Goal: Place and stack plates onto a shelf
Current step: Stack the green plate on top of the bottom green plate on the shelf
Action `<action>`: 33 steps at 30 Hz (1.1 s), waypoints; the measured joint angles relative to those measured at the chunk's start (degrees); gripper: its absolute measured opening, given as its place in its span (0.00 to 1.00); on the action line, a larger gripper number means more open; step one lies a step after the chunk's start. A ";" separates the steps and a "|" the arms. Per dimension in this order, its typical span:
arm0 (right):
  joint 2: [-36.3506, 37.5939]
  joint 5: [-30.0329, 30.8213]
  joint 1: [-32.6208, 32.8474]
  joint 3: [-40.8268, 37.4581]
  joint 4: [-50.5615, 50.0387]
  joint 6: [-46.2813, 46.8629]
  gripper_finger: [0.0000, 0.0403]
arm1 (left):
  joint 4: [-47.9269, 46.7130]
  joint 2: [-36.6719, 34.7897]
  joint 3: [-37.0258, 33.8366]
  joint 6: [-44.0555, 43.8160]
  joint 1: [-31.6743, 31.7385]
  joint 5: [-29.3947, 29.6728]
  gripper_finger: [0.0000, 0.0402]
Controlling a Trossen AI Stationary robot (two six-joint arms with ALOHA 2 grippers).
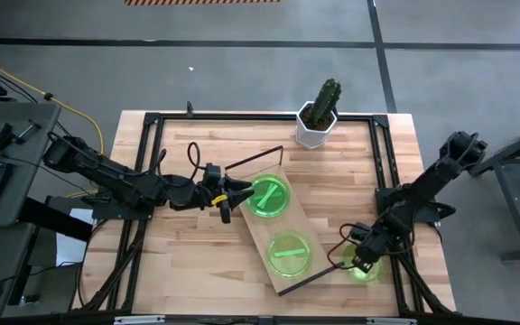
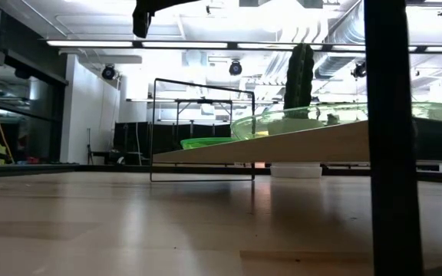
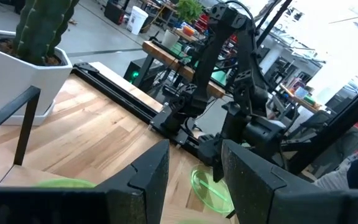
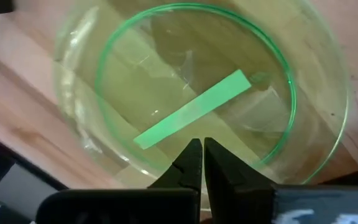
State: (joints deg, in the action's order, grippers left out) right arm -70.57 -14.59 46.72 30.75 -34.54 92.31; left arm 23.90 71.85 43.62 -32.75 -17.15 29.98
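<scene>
The shelf [image 1: 278,226], a light-wood board with thin dark frame ends, lies slantwise on the table. Two green plates rest flat on it, one at its far end [image 1: 269,196] and one nearer [image 1: 289,255]. A third plate [image 1: 366,268] lies on the tabletop to the shelf's right. My left gripper [image 1: 233,196] is open, level, just left of the far plate; that plate's rim [image 3: 61,183] shows beside its fingers. My right gripper [image 4: 197,158] is shut and points down over the third plate [image 4: 191,93]. Other plates are out of view. My right gripper's shut fingertips [image 4: 191,155] point down from above over the flat bottom of the plate on the table, near its lighter green bar [image 4: 194,109]. Whether the tips touch the plate, I cannot tell. The plate lies flat on the wood.
A white hexagonal pot with a cactus [image 1: 319,117] stands at the table's far edge, behind the shelf. A dark metal frame [image 1: 152,135] runs around the tabletop. In the low view the shelf board [image 2: 298,146] rises to the right with plates on it.
</scene>
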 joint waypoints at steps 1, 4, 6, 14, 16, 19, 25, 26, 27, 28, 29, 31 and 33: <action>0.00 0.00 -0.02 -0.53 0.52 0.80 0.00 | -0.04 0.00 0.00 -0.01 0.00 0.00 0.35; 0.00 0.66 -0.11 -1.69 0.73 2.87 0.00 | -0.04 0.00 0.00 0.00 0.00 0.00 0.35; 0.00 1.96 -0.38 -1.78 -0.06 3.74 0.00 | -0.04 0.00 0.00 0.00 0.00 0.00 0.35; 0.00 5.57 -3.76 -1.78 -2.54 5.82 0.00 | -0.05 0.00 0.00 0.00 0.67 0.37 0.35; 0.00 6.15 -4.98 -1.78 -3.52 5.82 0.00 | -0.05 0.00 0.00 -0.01 1.04 0.37 0.35; 0.00 7.54 -6.95 -1.78 -4.77 5.82 0.00 | -0.05 0.00 0.00 -0.02 1.53 0.13 0.35; 0.00 9.04 -10.82 -1.78 -6.77 5.33 0.00 | -0.04 0.00 0.00 -0.03 1.77 0.01 0.35; 0.00 9.61 -11.33 -1.78 -7.15 5.34 0.00 | -0.04 0.00 0.00 -0.02 1.77 0.00 0.35; 0.00 10.19 -11.83 -1.78 -7.33 5.29 0.00 | -0.04 0.00 0.00 -0.03 1.77 -0.02 0.35; 0.00 11.00 -12.34 -1.78 -7.55 5.25 0.00 | -0.04 0.00 0.00 -0.04 1.77 -0.02 0.35; 0.00 11.69 -12.88 -1.76 -7.80 5.22 0.00 | -0.04 0.00 0.00 -0.04 1.77 -0.02 0.35; 0.00 13.30 -14.00 -1.76 -8.28 5.20 0.00 | -0.04 0.00 0.00 -0.03 1.77 -0.02 0.35; 0.00 14.87 -15.30 -1.76 -8.72 5.20 0.00 | -0.04 0.00 0.00 -0.04 1.77 -0.02 0.35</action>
State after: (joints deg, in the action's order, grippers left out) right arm -70.57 0.28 31.42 28.99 -43.26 97.51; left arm 23.86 71.85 43.62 -32.80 -15.38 29.95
